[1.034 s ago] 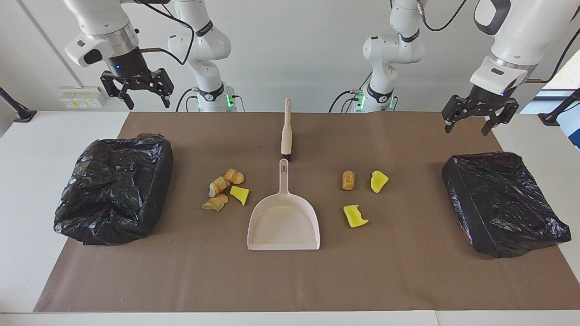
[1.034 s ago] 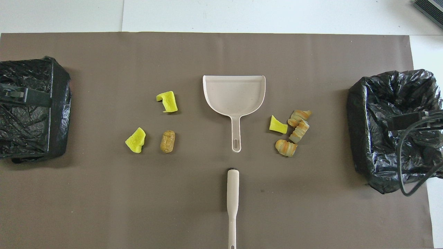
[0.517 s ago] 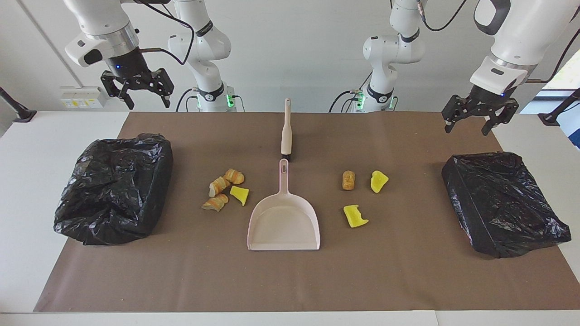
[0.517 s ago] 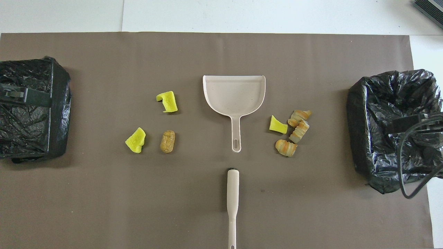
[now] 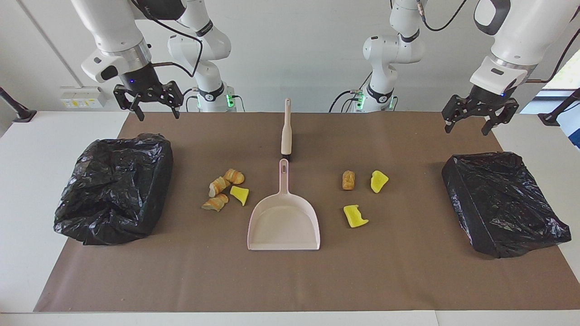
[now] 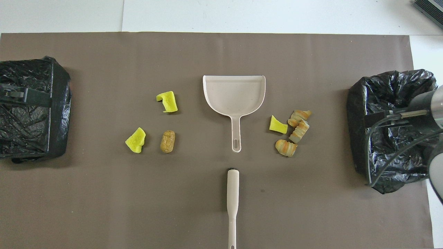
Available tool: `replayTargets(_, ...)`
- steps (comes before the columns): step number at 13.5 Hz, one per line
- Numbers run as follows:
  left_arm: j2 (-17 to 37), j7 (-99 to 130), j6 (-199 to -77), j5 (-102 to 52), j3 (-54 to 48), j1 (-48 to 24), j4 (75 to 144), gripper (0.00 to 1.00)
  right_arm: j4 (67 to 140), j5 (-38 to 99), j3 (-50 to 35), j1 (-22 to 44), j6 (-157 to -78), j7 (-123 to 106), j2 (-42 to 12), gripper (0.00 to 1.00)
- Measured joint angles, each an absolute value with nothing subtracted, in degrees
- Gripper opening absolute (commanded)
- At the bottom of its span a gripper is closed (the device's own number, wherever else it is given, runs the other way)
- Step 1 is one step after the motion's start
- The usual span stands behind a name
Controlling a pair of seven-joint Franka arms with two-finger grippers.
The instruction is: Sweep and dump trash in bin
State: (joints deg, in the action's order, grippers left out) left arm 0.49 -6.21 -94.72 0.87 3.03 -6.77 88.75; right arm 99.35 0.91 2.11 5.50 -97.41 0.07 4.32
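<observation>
The trash lies on the brown mat in two groups either side of a beige dustpan (image 5: 283,224). Three orange-brown lumps (image 5: 219,190) and a yellow chunk (image 5: 239,194) lie toward the right arm's end. A tan lump (image 5: 348,179) and two yellow chunks (image 5: 379,181) (image 5: 355,216) lie toward the left arm's end. A beige brush (image 5: 286,131) lies nearer the robots, in line with the dustpan's handle. A black-bagged bin (image 5: 113,188) sits below my raised right gripper (image 5: 157,115), which is open and holds nothing. My left gripper (image 5: 466,129) hangs open and holds nothing above the other bin (image 5: 503,201).
The brown mat (image 5: 290,280) covers most of the white table. A cable loops from the right arm over its bin (image 6: 391,162). The dustpan's mouth (image 6: 234,77) faces away from the robots.
My right gripper has come down a little and shifted toward the table's middle. The left arm, the trash, the dustpan and the brush have not moved.
</observation>
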Motion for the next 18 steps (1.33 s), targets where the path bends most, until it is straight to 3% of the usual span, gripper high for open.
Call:
replayTargets(7,0.5,-6.2,-94.7,0.9,3.0,-6.8,88.7,1.0,99.5,0.9,1.9,14.5,-110.9,15.2,-7.6,1.0)
replayTargets(11,0.5,-6.2,-94.7,0.9,3.0,-6.8,88.7,1.0,95.7,0.9,1.9,20.4,-113.8,25.0,-14.9,1.0)
replayTargets(15,0.5,-6.2,-94.7,0.9,3.0,-6.8,88.7,1.0,95.0,0.9,1.8,24.9,-119.8,28.3,-19.6,1.0)
replayTargets(18,0.5,-6.2,-94.7,0.9,3.0,-6.8,88.7,1.0,95.1,0.9,1.8,29.4,-120.1,28.8,-22.1,1.0)
